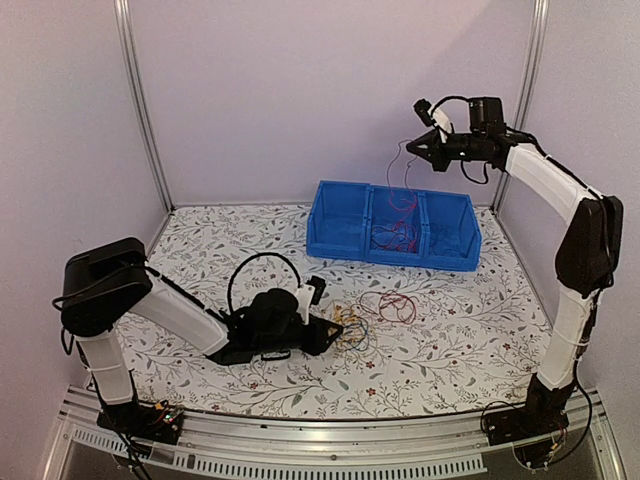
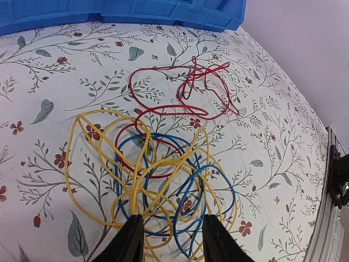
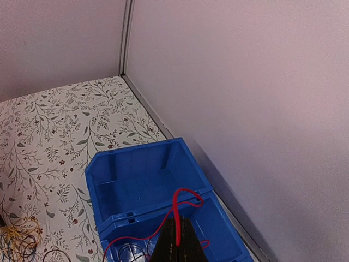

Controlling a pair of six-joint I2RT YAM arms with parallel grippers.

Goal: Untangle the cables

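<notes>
Two grippers differ: the right gripper (image 3: 179,232) is clamped on a red cable (image 3: 184,197) high above the blue bin (image 3: 142,180) (close to the back-right wall corner). The left gripper (image 2: 172,229) stands parted over the yellow-and-blue tangle (image 2: 158,180) on the table (image 2: 54,71), with a red loop (image 2: 163,93) just beyond and free floral surface around.

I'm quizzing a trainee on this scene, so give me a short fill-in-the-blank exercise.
The right claw is shut on a ___ cable.
That cable dangles above the ___ bins.
The left claw, jaws open, sits at a tangle of mostly blue and ___ cables.
Missing words: red; blue; yellow.
</notes>
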